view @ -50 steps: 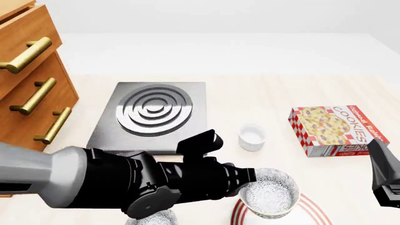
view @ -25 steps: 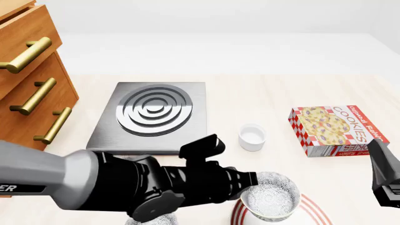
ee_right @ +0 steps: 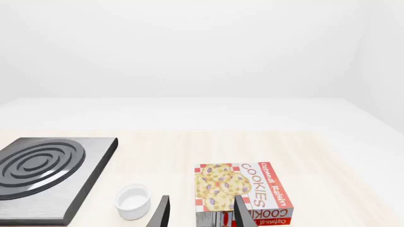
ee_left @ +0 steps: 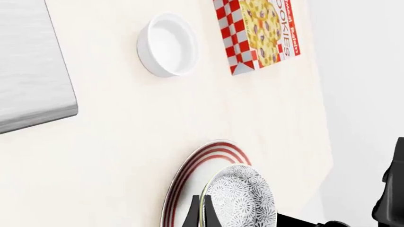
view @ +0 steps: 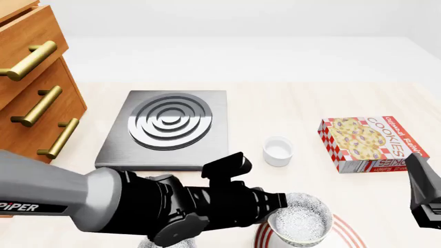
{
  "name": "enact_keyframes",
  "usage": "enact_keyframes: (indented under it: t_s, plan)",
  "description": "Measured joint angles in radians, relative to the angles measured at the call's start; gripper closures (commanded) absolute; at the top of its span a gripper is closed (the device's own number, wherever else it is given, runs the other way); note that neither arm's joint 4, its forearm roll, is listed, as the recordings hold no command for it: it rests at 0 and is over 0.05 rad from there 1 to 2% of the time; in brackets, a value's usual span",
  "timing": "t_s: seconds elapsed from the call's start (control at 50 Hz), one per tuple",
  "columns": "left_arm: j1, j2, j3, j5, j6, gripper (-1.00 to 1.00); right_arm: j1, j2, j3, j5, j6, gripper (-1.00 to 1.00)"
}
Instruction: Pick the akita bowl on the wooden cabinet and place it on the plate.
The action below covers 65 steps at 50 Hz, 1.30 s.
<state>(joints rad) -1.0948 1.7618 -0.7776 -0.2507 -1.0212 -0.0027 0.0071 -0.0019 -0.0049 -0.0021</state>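
The speckled akita bowl (view: 301, 223) hangs low over the plate (view: 343, 231), whose red-ringed rim shows at the bottom edge of the front view. My left gripper (view: 280, 201) is shut on the bowl's left rim. In the left wrist view its fingers (ee_left: 196, 213) pinch the rim of the akita bowl (ee_left: 243, 201) above the plate (ee_left: 187, 185). The wooden cabinet (view: 33, 98) stands at the far left. My right gripper (ee_right: 200, 215) is open and holds nothing; it sits at the right edge of the front view (view: 423, 195).
A grey stove slab (view: 169, 126) lies at the middle left. A small white bowl (view: 278, 151) and a cookies box (view: 372, 142) sit to the right of the slab. A second speckled bowl (view: 170, 243) peeks from under my left arm.
My left arm has moved a little down and to the right, and the akita bowl has sunk lower over the plate. The right arm has not moved.
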Motion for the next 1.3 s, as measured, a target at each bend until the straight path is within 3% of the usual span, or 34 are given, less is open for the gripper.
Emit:
enact_keyframes:
  t_s: [1.3]
  plan:
    - [-0.022,0.068,-0.009,-0.047,-0.032,1.00,0.000,0.000,0.000,0.000,0.000,-1.00]
